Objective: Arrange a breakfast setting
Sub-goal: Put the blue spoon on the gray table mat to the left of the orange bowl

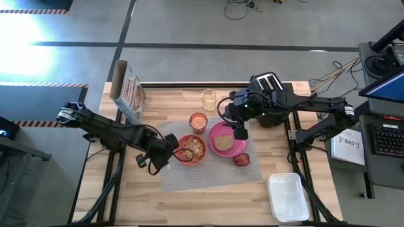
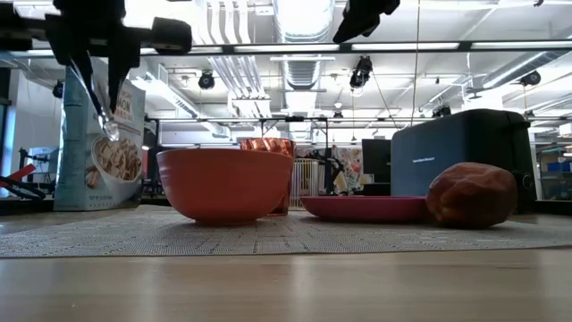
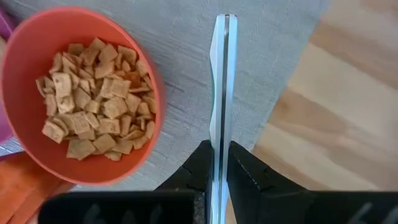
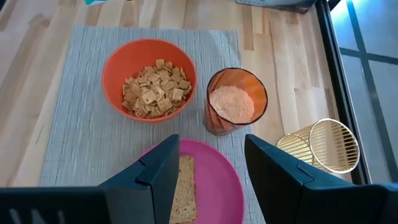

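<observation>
Here the left pincer pinches a slim metal spoon edgewise.

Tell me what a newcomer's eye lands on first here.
First the red-orange bowl full of cereal squares on the grey placemat, with the left hand beside it, shut on a metal spoon. Next the pink plate with its toast slice, the right hand open above it.
</observation>
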{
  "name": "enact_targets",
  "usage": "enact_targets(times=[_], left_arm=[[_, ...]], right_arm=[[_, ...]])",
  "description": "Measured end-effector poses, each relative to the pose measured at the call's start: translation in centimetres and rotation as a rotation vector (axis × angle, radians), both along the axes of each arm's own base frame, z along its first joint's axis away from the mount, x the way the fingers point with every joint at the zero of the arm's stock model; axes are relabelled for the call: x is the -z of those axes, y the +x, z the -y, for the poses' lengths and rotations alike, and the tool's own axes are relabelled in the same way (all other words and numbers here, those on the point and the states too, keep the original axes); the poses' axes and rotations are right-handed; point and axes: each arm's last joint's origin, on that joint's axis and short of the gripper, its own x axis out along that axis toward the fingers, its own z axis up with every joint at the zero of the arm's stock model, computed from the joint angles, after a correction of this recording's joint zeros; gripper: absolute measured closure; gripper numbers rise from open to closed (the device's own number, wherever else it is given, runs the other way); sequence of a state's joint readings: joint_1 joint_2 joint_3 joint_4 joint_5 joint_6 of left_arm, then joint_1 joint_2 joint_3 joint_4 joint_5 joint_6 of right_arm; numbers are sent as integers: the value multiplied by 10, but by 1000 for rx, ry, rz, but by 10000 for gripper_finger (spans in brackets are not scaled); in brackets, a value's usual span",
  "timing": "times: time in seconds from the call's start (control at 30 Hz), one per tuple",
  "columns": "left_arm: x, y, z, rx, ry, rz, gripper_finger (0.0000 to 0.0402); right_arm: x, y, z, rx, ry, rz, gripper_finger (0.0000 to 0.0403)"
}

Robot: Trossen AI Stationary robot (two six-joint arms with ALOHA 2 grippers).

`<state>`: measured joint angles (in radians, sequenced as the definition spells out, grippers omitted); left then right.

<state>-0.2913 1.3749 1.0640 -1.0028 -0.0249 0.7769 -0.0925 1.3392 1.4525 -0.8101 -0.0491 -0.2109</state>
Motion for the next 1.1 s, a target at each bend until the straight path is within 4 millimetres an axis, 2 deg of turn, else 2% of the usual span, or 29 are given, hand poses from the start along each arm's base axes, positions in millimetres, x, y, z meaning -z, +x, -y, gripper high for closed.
enact_targets(times=[0.27, 0.67, 0.8, 0.97, 1.1], left_arm=[[12, 10, 2, 54, 36, -5, 385], [41, 30, 7, 121, 94, -65, 385], [44, 32, 9, 127, 68, -62, 385], [52, 37, 11, 124, 46, 27, 385], [64, 32, 9, 122, 48, 15, 385]], right_arm=[[0, 0, 0, -5, -5, 1, 232], [0, 0, 0, -6, -6, 0, 232], [0, 0, 0, -6, -6, 0, 232], [0, 0, 0, -7, -6, -1, 232], [0, 0, 0, -7, -7, -1, 232]])
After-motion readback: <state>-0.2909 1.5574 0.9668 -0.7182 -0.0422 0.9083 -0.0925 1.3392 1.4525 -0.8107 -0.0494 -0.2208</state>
